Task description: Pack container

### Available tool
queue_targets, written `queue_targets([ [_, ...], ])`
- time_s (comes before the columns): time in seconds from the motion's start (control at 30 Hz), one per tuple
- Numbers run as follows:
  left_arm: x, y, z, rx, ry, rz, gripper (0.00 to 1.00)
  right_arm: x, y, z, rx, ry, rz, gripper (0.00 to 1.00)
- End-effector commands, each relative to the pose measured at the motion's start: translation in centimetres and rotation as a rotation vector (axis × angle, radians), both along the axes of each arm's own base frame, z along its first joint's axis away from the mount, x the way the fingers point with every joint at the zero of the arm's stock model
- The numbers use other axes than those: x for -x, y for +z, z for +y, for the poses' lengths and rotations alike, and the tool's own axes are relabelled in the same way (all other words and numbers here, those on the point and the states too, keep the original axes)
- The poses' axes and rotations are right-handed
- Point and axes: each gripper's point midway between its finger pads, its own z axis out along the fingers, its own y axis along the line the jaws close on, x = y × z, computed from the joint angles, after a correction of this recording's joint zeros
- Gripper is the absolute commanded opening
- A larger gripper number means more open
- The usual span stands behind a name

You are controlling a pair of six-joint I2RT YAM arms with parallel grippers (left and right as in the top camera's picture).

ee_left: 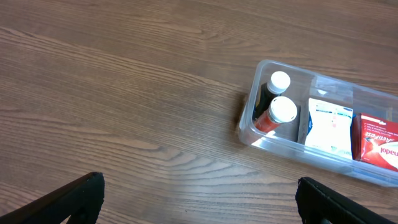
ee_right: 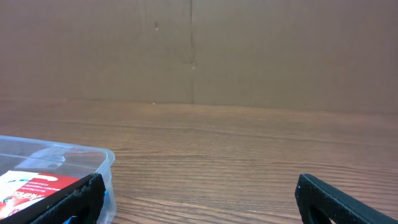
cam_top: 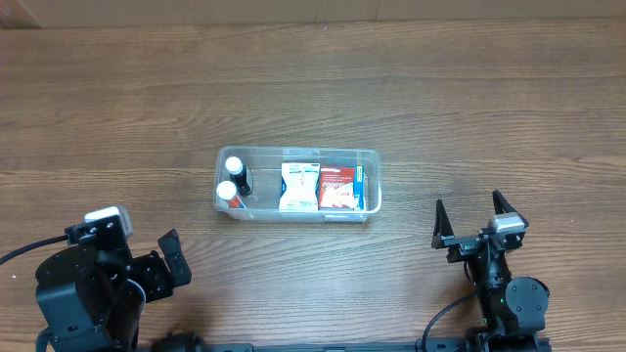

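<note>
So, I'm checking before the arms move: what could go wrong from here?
The two bottles stand loose at the left end of the tub; a bump from the left gripper might topple them. The tub is clear, so the open right gripper could misjudge its rim and drag it.

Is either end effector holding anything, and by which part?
Nothing held: left end effector and right end effector are open, empty, away from the clear plastic rectangular container.

The left end effector [cam_top: 178, 258] and right end effector [cam_top: 468, 205] are black, with black cables [cam_top: 20, 256].
</note>
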Motion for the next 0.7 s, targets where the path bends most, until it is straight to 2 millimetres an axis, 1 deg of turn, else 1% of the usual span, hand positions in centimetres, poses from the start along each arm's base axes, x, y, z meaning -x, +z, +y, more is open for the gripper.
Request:
queue_targets([
  [0.0, 0.0, 0.0, -0.2, 0.015, -0.002, -0.004, 1.00, 0.0, -0.1, 0.2, 0.012, 0.012, -0.008, 1.00],
  [0.5, 0.1, -0.1, -0.3, 0.015, -0.005, 0.000, 1.00, 0.0, -0.1, 0.2, 0.012, 0.012, -0.008, 1.00],
  [0.6, 1.0, 0.5, -0.6, -0.032, -0.037, -0.036, 1.00, 0.0, -0.1, 0.2, 0.012, 0.012, -0.008, 1.00],
  [0.67, 1.7, 0.5, -2.1, -0.037, -0.130, -0.094, 1.00, 0.0, -0.1, 0.2, 0.012, 0.012, -0.008, 1.00],
])
